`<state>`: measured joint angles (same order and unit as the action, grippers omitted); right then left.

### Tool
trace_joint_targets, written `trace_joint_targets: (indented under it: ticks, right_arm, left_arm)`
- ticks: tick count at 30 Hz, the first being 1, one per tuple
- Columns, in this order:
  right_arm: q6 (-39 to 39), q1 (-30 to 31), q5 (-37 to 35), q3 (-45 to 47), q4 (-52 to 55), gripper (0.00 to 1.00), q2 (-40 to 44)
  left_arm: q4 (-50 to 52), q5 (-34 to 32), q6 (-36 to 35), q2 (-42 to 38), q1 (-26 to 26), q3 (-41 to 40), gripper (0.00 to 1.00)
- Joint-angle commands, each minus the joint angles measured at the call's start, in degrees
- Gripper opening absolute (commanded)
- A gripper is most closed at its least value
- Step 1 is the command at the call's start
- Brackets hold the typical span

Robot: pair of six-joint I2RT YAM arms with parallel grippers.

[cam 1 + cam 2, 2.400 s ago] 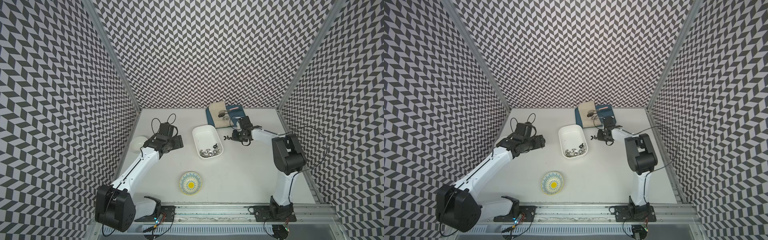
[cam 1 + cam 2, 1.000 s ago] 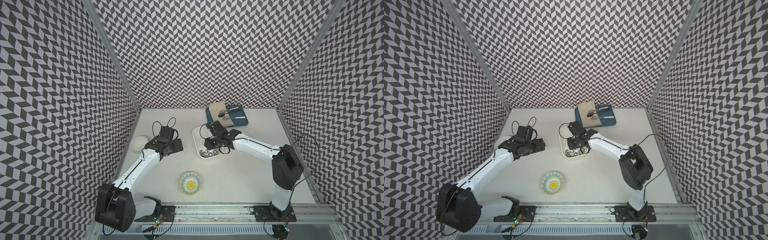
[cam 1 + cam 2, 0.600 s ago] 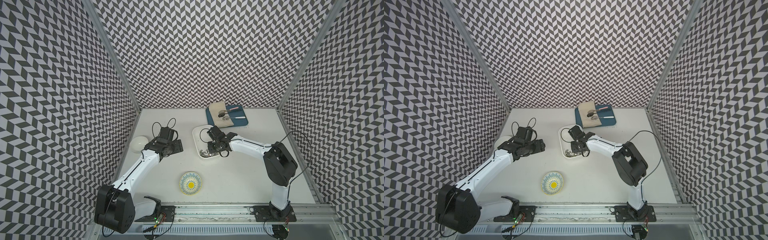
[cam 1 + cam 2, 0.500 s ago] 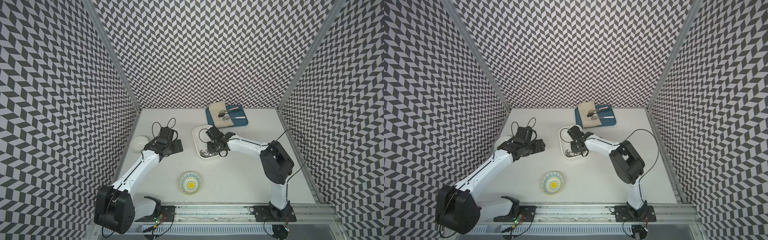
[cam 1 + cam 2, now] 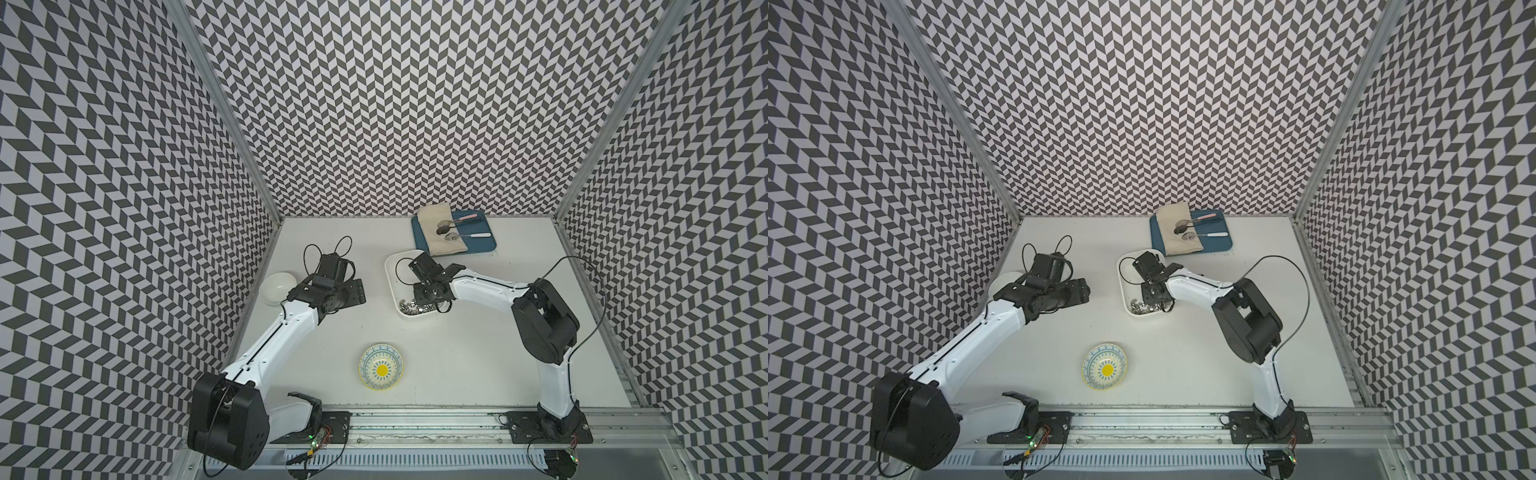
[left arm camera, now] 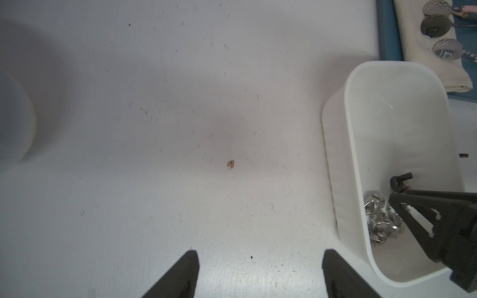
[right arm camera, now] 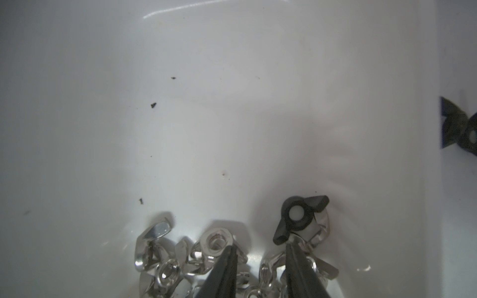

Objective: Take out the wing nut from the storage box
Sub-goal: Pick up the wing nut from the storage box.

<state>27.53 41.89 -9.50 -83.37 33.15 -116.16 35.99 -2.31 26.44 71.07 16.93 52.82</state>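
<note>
Storage box: white tub, enclosing the tool.
Right gripper: jaws partly apart, tips sunk in the heap; pinched nut not confirmable.
Silver wing nuts: tangled under and beside the tips; interlocked wings risked lifting several, or none.
Black wing nut: just beyond one tip.

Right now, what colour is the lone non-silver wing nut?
Black: the wing nut shows clearest in the right wrist view.

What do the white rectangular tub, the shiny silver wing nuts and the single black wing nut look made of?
White rectangular tub: plastic, glossy; smooth rounded walls, soft highlight.
Silver wing nuts: metal, polished; mirror glints, which alloy unclear.
Black wing nut: matt, no glints; probably plastic or coated metal, pale core in its hole.
</note>
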Motion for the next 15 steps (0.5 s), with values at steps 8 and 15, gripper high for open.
trace_joint_targets:
  ticks: [8, 15]
  right_arm:
    - [1.7, -0.8, -3.8, -2.1, -0.3, 0.31, -2.8]
    - [2.0, -0.9, -4.3, -3.0, -1.1, 0.27, -3.9]
  left_arm:
    - [0.7, -0.7, -1.5, -1.3, -0.7, 1.5, 0.79]
    - [1.2, -0.8, -1.9, -1.1, -1.0, 2.2, 0.79]
